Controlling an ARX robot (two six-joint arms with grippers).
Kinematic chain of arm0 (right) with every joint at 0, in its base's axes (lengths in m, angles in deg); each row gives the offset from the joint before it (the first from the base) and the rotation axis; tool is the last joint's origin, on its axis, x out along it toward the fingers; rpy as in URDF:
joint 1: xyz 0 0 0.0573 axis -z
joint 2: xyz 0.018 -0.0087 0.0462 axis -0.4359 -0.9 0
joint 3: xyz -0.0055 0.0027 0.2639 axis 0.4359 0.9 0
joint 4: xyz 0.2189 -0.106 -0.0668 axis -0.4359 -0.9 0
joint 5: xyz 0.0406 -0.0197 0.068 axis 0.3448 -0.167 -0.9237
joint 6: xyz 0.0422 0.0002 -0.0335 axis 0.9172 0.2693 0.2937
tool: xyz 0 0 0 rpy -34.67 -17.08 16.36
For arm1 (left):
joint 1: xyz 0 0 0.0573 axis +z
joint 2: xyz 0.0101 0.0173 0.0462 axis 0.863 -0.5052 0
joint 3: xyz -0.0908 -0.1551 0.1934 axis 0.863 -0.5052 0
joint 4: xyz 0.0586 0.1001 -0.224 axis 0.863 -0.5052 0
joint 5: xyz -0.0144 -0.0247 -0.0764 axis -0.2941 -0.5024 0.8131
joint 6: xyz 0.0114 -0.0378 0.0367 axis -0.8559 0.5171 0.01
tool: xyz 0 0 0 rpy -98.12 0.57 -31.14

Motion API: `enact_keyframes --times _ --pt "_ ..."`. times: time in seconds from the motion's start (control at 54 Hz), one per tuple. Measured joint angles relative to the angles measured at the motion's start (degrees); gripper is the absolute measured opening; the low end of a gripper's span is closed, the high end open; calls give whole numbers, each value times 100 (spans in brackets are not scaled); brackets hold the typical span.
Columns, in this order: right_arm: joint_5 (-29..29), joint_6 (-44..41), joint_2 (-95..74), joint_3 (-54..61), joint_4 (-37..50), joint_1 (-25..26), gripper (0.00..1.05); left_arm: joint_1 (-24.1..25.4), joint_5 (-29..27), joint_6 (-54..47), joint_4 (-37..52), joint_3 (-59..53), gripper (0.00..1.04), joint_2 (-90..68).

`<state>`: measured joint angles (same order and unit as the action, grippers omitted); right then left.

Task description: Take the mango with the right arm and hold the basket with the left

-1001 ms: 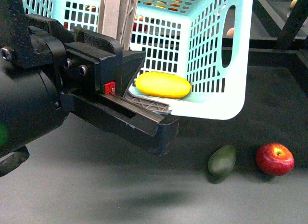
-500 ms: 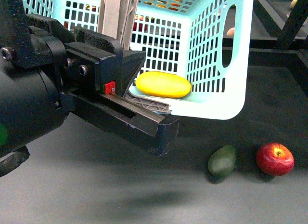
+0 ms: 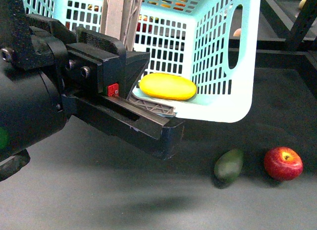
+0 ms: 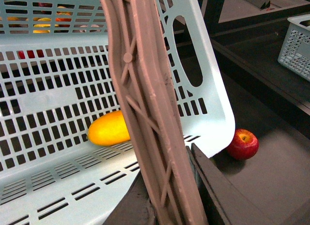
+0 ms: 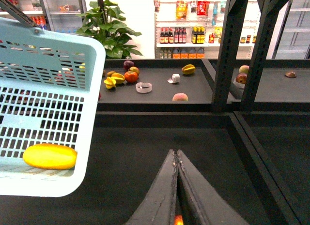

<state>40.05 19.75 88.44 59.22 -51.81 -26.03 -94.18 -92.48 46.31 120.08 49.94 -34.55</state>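
Observation:
The light aqua basket (image 3: 242, 67) hangs tilted above the dark table. Its grey-brown handle (image 4: 145, 89) is clamped between the jaws of my left gripper (image 4: 169, 205), which fills the left of the front view (image 3: 151, 105). The yellow mango (image 3: 167, 87) lies inside the basket on its lower wall, also seen in the left wrist view (image 4: 109, 128) and the right wrist view (image 5: 50, 156). My right gripper (image 5: 175, 153) is shut with nothing in it, over bare table to the side of the basket (image 5: 48, 55).
A dark green fruit (image 3: 229, 164) and a red apple (image 3: 283, 163) lie on the table below the basket's corner. Black shelf posts (image 5: 227, 51) rise behind, with fruit on a far shelf (image 5: 145, 82). Another light aqua basket (image 4: 296, 41) stands off to one side.

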Motion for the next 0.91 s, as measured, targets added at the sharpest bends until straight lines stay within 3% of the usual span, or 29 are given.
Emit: enact_keyframes --times 0.278,0.408,0.575,0.908 --pt "0 0 0 0 0 0 51 0 0 2 0 0 15 0" --pt "-2 0 0 0 0 0 72 -232 -981 474 483 42 15 -313" --pt "2 4 0 0 0 0 98 -269 -1622 1078 162 387 15 -452" --pt "2 4 0 0 0 0 97 396 -1443 4317 -1493 1502 15 -857"
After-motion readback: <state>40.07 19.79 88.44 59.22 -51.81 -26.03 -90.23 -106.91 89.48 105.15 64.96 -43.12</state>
